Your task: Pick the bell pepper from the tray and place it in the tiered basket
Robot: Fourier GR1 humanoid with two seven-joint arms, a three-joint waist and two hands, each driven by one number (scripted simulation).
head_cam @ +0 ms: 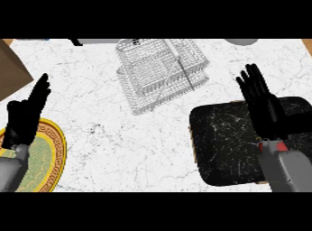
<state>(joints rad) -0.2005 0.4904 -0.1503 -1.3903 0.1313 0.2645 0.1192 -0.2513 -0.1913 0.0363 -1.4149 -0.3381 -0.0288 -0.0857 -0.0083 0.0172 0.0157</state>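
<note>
Seen steeply from above: a white marbled table [105, 135]. Toward the far edge, near the middle, a silver wire tiered basket [160, 72], its mesh tiers stacked and slightly offset, nothing visible inside. At the near right corner, a black tray [218, 144] with faint pale veining and rounded corners. Above the tray, the right hand [265, 106], black, fingers straight and held together, pointing toward the far edge, thumb out to the right; clamped on nothing. Grey forearm coming in below it across the tray's near right part. The red bell pepper shows partly on the tray, on both sides of the right wrist; none to be seen in the basket. At the near left corner, a round plate [49, 153] with a yellow patterned rim and a greenish centre, partly cut off by the left edge. Over the plate's left part, the left hand [25, 115], black, fingers straight and close together, pointing up toward the far edge, holding nothing. At the far left corner, a brown box [2, 72], partly out of view. Along the far edge, part of a pale rounded object [242, 41] at the right, too little showing to name.
</note>
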